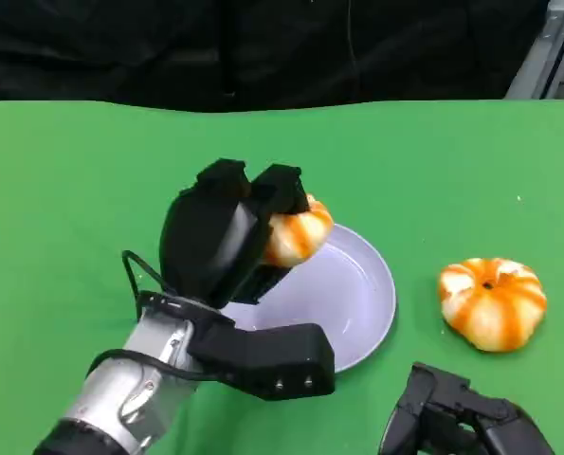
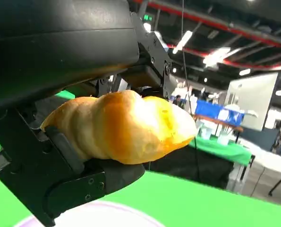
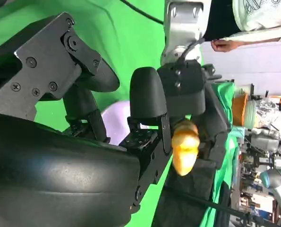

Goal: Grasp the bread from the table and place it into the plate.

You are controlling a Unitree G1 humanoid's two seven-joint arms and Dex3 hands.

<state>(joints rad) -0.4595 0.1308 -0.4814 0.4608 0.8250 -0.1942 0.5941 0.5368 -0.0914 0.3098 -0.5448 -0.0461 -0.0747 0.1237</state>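
The grasp is done: my left hand [image 1: 227, 237] is clamped on the bread [image 1: 297, 230], holding it in the air above the far rim of the plate [image 1: 357, 294]. Lowering and letting go remain. My right hand [image 1: 462, 417] rests low, fingers apart, holding nothing.

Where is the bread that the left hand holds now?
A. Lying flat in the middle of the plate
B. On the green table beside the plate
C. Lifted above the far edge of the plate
C: the left hand grips the bread in the air, over the far rim of the plate.
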